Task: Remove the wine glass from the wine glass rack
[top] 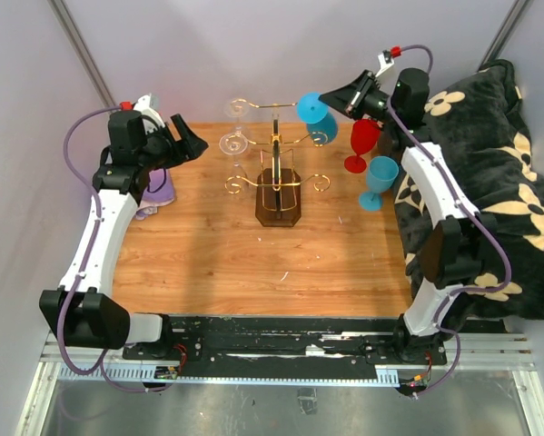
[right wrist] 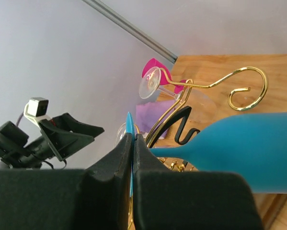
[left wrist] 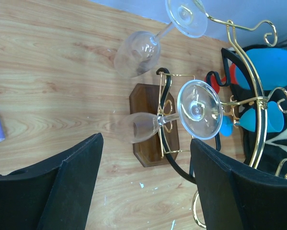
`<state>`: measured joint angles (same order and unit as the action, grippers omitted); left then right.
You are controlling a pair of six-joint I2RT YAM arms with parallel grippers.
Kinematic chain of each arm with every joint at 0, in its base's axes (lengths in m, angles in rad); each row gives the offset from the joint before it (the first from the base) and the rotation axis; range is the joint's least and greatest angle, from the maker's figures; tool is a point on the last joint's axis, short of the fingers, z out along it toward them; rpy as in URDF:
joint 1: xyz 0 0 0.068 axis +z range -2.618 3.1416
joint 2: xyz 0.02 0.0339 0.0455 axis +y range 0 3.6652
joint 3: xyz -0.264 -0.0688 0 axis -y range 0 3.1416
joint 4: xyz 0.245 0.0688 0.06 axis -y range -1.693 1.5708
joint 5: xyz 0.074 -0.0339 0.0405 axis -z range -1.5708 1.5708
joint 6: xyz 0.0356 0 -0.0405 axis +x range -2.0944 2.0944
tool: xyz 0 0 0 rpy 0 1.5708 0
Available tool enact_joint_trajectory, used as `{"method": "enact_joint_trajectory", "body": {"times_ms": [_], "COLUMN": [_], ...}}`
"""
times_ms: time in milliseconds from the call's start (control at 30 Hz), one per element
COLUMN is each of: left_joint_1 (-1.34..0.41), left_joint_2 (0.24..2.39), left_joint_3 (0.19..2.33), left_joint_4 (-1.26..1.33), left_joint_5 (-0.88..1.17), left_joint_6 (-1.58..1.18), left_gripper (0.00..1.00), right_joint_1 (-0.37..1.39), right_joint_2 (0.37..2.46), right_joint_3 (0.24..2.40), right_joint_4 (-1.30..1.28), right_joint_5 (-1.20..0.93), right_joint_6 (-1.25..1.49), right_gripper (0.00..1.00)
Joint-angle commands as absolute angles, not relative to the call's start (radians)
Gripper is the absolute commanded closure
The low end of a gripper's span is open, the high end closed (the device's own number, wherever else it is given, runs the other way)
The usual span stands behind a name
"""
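Wooden tabletop [top: 208, 245] is carrying the wine glass rack [top: 278, 195] at centre. Right gripper [right wrist: 132, 140] is pinching the foot of a blue wine glass [top: 317, 118] just right of the rack's top hooks; can't tell if it's clear of the wire. Left gripper [top: 192, 143] is hovering wide open and empty, left of the rack. Two clear glasses [left wrist: 136, 52] are hanging on the rack, so more is likely remaining.
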<state>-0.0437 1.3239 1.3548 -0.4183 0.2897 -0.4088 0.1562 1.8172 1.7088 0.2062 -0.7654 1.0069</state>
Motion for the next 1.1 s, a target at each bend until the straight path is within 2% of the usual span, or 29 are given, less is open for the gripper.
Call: {"method": "enact_joint_trajectory", "body": {"times_ms": [0, 200, 333, 433, 533, 667, 900, 967, 1067], "left_joint_1": [-0.049, -0.049, -0.049, -0.049, -0.049, -0.049, -0.049, -0.049, -0.050], "left_joint_2": [1.279, 1.255, 1.237, 1.222, 1.203, 1.177, 1.139, 1.125, 1.110], "left_joint_3": [1.348, 1.345, 1.340, 1.339, 1.333, 1.300, 1.294, 1.287, 1.266], "left_joint_4": [-0.410, -0.414, -0.414, -0.417, -0.414, -0.381, -0.415, -0.415, -0.394], "left_joint_5": [0.305, 0.302, 0.305, 0.295, 0.303, 0.334, 0.285, 0.284, 0.295], "left_joint_6": [-0.399, -0.397, -0.402, -0.396, -0.406, -0.427, -0.389, -0.386, -0.407], "left_gripper": [0.21, 0.21, 0.21, 0.20, 0.20, 0.21, 0.21, 0.21, 0.21], "right_joint_1": [0.119, 0.055, 0.040, 0.050, 0.112, 0.325, 0.597, 0.645, 0.701], "right_joint_2": [1.725, 1.699, 1.692, 1.588, 1.426, 1.218, 0.976, 0.885, 0.744], "right_joint_3": [1.724, 1.811, 1.918, 1.867, 1.754, 1.559, 1.127, 0.980, 0.805], "right_joint_4": [0.018, -0.201, -0.379, -0.419, -0.469, -0.512, -0.489, -0.435, -0.361], "right_joint_5": [-0.761, -0.781, -0.781, -0.748, -0.525, -0.083, 0.490, 0.622, 0.706], "right_joint_6": [0.777, 0.566, 0.327, 0.195, -0.001, -0.268, -0.408, -0.441, -0.491], "right_gripper": [0.99, 0.99, 0.99, 0.99, 0.99, 0.99, 0.99, 0.99, 0.99]}}
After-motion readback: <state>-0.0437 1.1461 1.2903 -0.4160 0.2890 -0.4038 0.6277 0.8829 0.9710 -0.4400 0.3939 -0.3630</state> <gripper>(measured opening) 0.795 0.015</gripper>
